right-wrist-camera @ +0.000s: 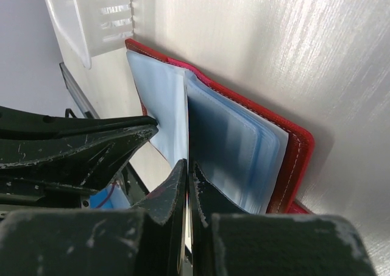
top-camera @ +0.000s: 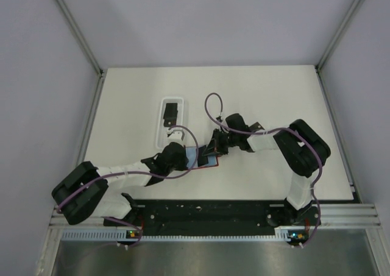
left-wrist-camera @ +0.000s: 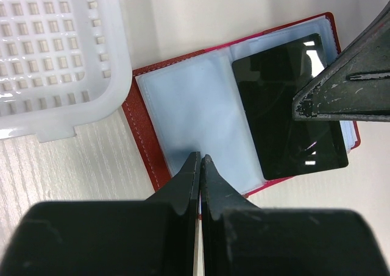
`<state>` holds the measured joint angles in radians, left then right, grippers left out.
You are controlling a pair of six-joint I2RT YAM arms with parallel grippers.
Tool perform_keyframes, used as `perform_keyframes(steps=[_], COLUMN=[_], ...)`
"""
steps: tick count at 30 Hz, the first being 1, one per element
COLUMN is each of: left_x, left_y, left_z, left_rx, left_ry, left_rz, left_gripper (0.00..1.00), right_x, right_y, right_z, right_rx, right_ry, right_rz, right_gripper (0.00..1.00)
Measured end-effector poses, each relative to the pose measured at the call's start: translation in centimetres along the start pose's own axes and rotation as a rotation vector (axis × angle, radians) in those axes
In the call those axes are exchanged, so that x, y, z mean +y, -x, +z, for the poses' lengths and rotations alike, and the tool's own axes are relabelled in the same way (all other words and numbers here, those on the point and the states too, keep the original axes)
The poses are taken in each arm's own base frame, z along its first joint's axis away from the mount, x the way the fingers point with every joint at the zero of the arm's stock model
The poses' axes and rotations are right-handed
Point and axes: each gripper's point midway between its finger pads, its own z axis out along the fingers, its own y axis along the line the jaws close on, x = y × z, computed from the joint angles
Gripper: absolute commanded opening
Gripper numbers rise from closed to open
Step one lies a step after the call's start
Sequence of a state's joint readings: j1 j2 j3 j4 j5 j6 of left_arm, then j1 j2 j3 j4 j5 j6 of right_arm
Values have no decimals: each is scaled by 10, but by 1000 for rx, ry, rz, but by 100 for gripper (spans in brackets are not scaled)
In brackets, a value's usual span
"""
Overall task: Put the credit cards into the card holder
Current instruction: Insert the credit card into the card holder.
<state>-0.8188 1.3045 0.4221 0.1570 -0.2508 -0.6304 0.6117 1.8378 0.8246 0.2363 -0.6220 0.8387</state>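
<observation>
you are pinning the wallet (left-wrist-camera: 139,136) open under your closed left claw (left-wrist-camera: 200,161) so the right claw (right-wrist-camera: 187,167), clamped on a black card (left-wrist-camera: 280,105), is aiming it at the sleeve (right-wrist-camera: 231,148) ahead.

1. Tray (top-camera: 163,120): white oblong plastic with a perforated grid floor and a raised rim. It lies lengthwise on the tabletop, left of centre.
2. Tabletop (top-camera: 274,93): white, with a faint wood grain in the wrist views.
3. Walls (top-camera: 201,20): plain pale grey, on three sides.
4. Posts (top-camera: 77,29): aluminium, at the far corners.
5. Rail (top-camera: 341,214): ribbed aluminium along the near edge.
6. Plate (top-camera: 207,212): black, drilled, beside the rail.
</observation>
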Motion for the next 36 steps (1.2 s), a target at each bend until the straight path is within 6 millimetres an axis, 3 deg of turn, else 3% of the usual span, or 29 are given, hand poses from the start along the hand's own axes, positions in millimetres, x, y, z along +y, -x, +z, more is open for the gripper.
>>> perform_keyframes(steps=[36], left_x=[1], left_y=[0], left_z=[0], left_rx=[0], left_ry=[1], left_rz=[-1], left_gripper=[0], right_x=[7], right_y=[4], right_z=[19], right_rx=[52], right_ry=[47], right_rz=[8], right_gripper=[0])
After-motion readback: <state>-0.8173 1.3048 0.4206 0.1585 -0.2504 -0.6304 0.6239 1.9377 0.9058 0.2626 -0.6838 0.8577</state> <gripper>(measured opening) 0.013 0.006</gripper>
